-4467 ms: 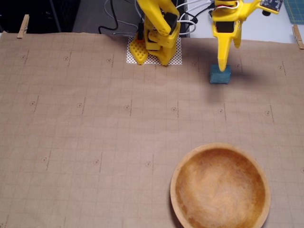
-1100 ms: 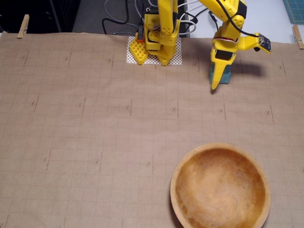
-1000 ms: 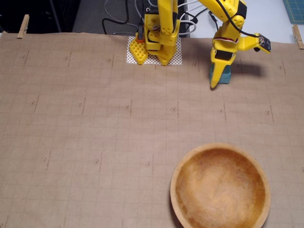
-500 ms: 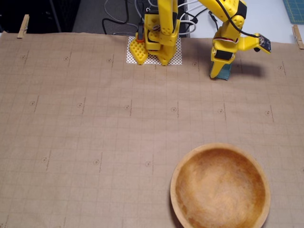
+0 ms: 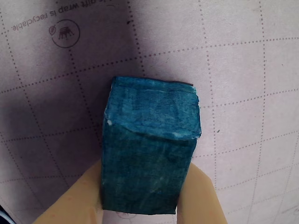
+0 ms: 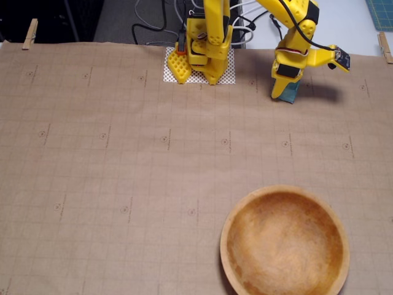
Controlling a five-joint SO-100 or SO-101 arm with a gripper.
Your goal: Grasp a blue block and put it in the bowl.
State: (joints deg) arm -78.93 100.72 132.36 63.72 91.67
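In the wrist view the small teal-blue block (image 5: pixel 149 158) with its rough, foam-like faces filled the middle of the frame, pinched between two smooth yellow plastic fingers (image 5: pixel 81 193) rising from the bottom edge. The yellow two-finger gripper (image 6: pixel 284 93) was clenched on it at the upper right of the fixed view, where the arm hid most of the block. The round, shallow wooden bowl (image 6: pixel 230 212), orange-brown and mottled, lay empty at the lower right on gridded brown paper (image 6: pixel 123 172), its lower rim cut off.
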